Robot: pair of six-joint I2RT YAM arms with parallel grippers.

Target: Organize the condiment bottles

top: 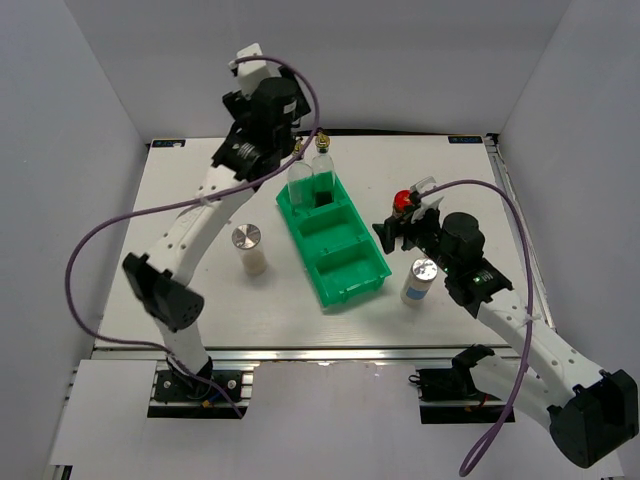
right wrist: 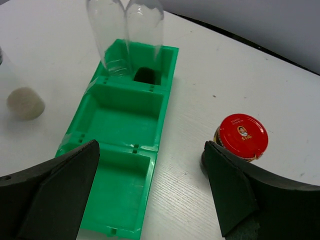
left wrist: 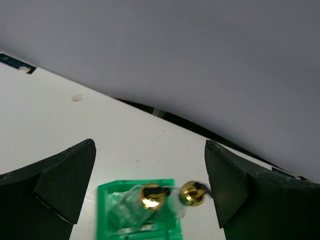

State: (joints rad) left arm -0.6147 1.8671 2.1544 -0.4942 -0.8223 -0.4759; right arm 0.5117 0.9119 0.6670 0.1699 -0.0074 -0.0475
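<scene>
White wood-grain table top [top: 450, 170] is boxed in on three sides by plain pale-grey panels: back wall [top: 400, 60], left wall [top: 60, 150], right wall [top: 590, 120]. An aluminium extrusion rail [top: 330, 352] is fitted along the table's near edge. A teal label [top: 166, 143] is stuck at the far left corner, a second label [top: 465, 140] towards the far right. A dark gap [left wrist: 175, 120] is seen between the table's far edge and the back wall. Lighting is even and diffuse; only soft shadows are cast.

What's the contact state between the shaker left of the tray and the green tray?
Apart. The top external view shows a plain gap between the silver-lidded shaker and the green tray's left wall.
</scene>
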